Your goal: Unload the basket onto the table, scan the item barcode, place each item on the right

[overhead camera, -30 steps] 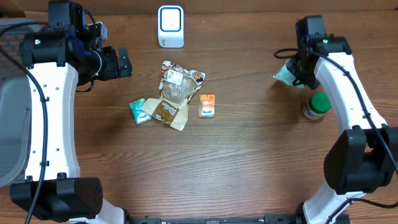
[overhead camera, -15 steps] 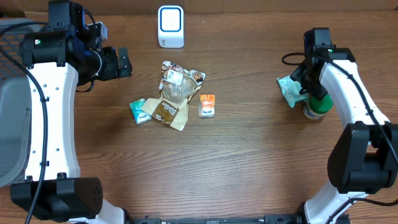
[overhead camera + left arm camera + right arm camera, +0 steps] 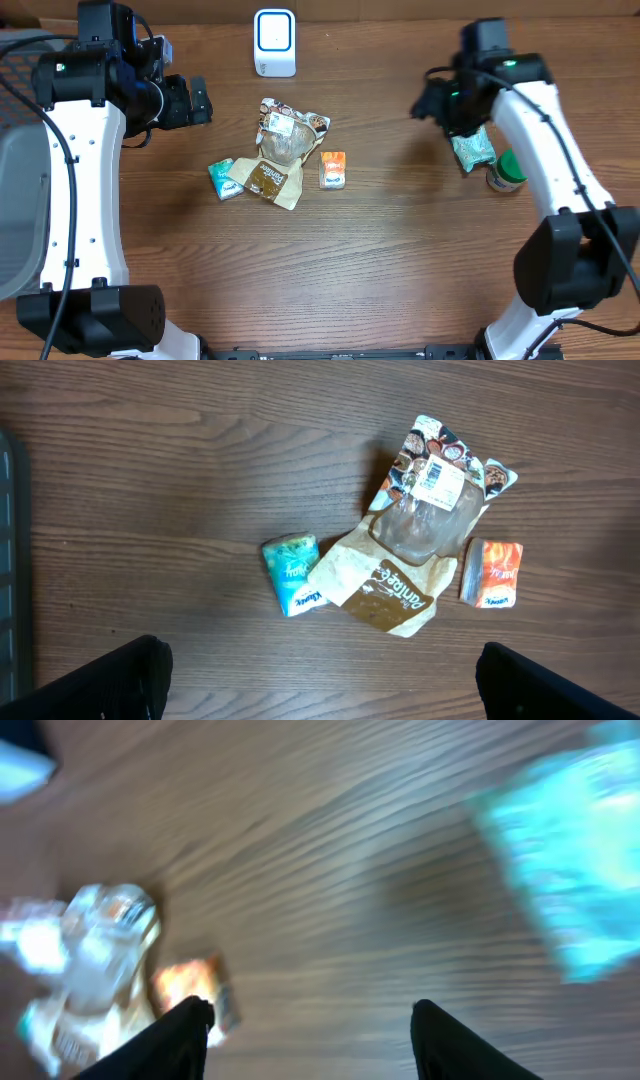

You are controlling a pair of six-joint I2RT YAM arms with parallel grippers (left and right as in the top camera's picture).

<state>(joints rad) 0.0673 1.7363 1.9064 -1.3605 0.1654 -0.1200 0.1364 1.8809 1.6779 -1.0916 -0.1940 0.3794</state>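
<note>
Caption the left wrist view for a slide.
Teal packet, brown pouch with clear window, and orange packet clustered on wooden table.

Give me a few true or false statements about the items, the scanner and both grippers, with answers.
1. The white scanner stands apart from the brown packet. True.
2. The right gripper has its jaws shut on the teal packet. False: the jaws are apart and empty; the packet lies on the table beside the green-lidded jar.
3. The clear window is part of the brown packet. True.
4. The left gripper holds the orange pack. False: its jaws are open; the pack lies on the table.
</note>
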